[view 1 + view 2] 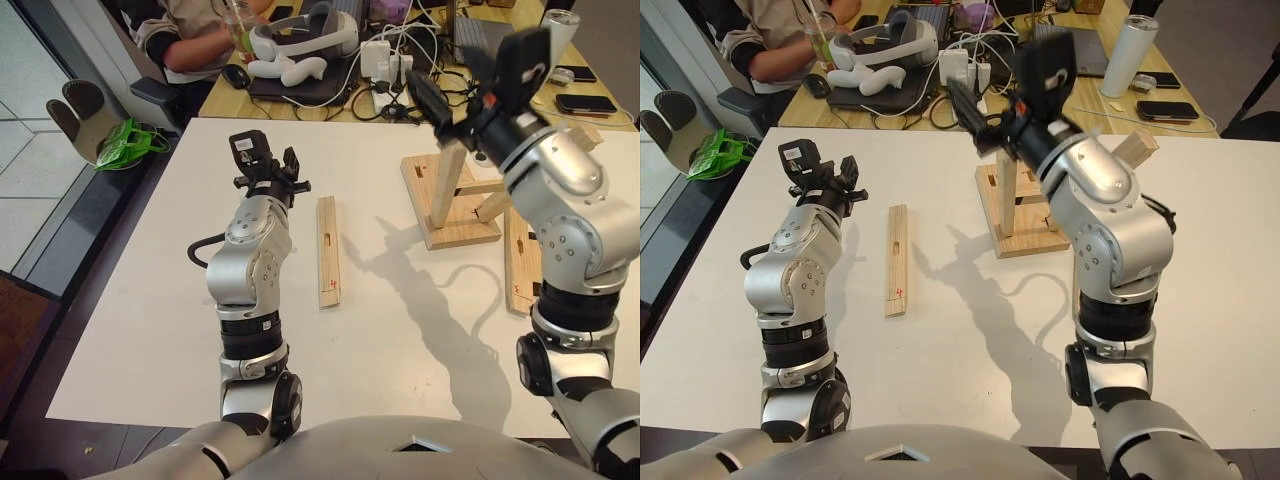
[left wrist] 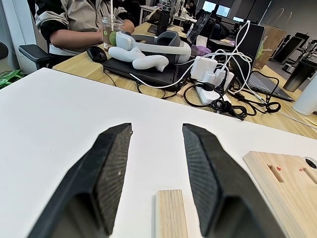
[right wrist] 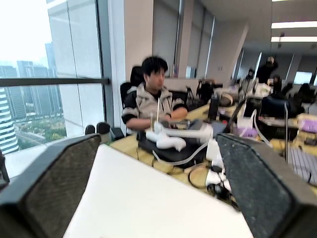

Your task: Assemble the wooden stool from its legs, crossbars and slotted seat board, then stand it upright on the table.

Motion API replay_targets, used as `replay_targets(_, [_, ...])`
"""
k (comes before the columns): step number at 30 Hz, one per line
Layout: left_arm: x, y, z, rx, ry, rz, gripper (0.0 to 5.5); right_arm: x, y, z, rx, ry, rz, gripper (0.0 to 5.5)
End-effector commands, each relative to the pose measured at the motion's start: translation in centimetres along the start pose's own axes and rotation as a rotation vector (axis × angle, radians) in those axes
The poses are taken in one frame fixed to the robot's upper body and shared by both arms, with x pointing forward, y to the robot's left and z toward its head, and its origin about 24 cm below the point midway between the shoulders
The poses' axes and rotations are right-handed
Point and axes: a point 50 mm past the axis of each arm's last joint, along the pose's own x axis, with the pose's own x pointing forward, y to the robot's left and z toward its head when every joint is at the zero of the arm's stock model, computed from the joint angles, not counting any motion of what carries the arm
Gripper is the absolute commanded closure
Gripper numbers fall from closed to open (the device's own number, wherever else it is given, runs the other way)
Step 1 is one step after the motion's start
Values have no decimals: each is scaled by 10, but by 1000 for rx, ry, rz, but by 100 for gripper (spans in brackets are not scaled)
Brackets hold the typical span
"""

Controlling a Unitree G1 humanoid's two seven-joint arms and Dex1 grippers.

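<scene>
The slotted seat board (image 1: 470, 232) lies flat at the table's far right, with two legs (image 1: 447, 185) standing in it and a short crossbar (image 1: 481, 187) at one leg's side. My right gripper (image 1: 475, 80) hangs open just above one leg's top, with nothing between its fingers (image 3: 59, 183). A loose slotted wooden bar (image 1: 328, 250) lies mid-table. My left gripper (image 1: 265, 165) is open, low over the table to the left of the bar's far end (image 2: 171, 213). Another wooden bar (image 1: 520, 262) lies beside the right arm.
Behind the table's far edge is a desk with a white headset (image 1: 300, 45), a power strip and tangled cables (image 1: 390, 70), phones (image 1: 585, 102) and a bottle (image 1: 1125, 55). A green bag (image 1: 125, 145) lies on the floor to the left. The second leg's top shows far right.
</scene>
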Motion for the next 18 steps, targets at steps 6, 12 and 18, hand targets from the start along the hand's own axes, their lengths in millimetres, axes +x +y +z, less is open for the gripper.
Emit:
replay_targets(6, [-2,1,1,-4,-7,17,360,-27,32,-12,-231,46,49,120])
replay_targets(12, [1,-3,1,-9,-1,8,360,-41,80,-51,94,232,280,120])
replay_targets(18, [3,-2,2,-15,-8,15,360,-41,40,-105,-10,498,-160,120])
